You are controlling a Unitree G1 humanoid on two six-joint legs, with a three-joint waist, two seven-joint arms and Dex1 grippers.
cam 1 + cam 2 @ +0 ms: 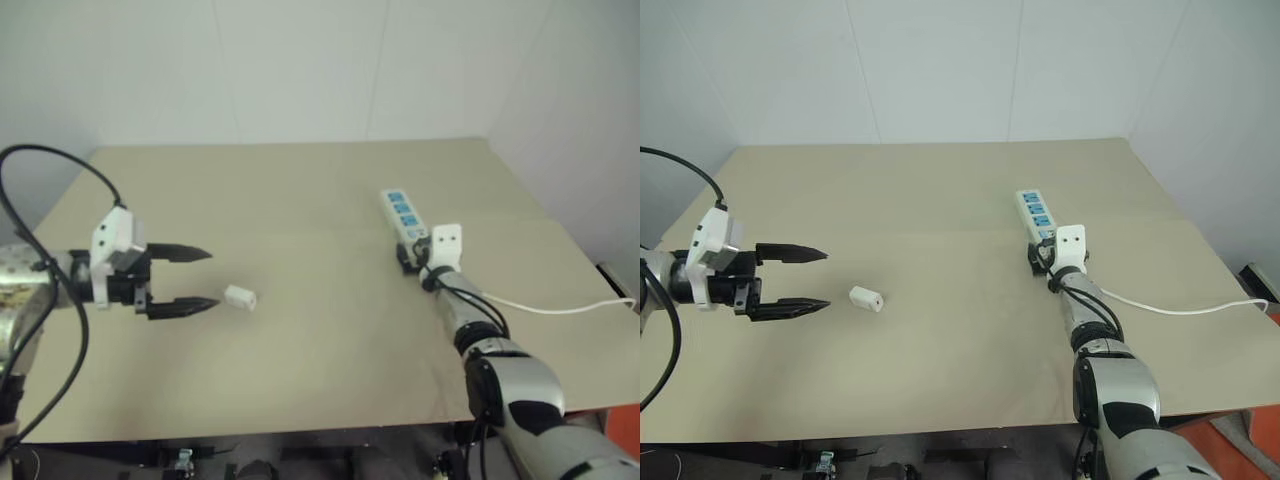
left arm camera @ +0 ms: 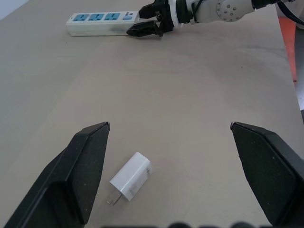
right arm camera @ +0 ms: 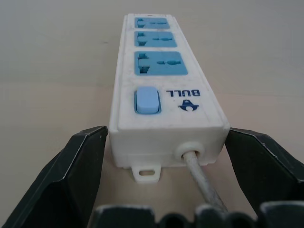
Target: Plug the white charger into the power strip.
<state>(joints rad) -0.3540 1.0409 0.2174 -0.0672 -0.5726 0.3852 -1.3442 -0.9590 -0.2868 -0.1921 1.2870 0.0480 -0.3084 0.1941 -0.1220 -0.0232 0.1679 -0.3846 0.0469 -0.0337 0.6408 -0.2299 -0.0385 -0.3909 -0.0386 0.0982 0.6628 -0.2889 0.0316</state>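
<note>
The white charger (image 1: 240, 297) lies on its side on the tan table, a short way in front of my left gripper (image 1: 208, 278). That gripper is open wide and holds nothing. In the left wrist view the charger (image 2: 131, 178) sits low between the two fingers, nearer one finger (image 2: 88, 166). The power strip (image 1: 402, 212) lies at the right of the table, blue sockets up. My right gripper (image 3: 167, 133) is open, its fingers on either side of the strip's (image 3: 159, 61) cord end, very close to its sides. The thin white cord (image 1: 560, 307) trails off to the right.
The table (image 1: 300, 380) is wide and bare between the charger and the strip. White walls stand behind and to the right. A black cable (image 1: 60, 160) loops over my left arm. Something orange (image 1: 625, 440) sits past the table's right front corner.
</note>
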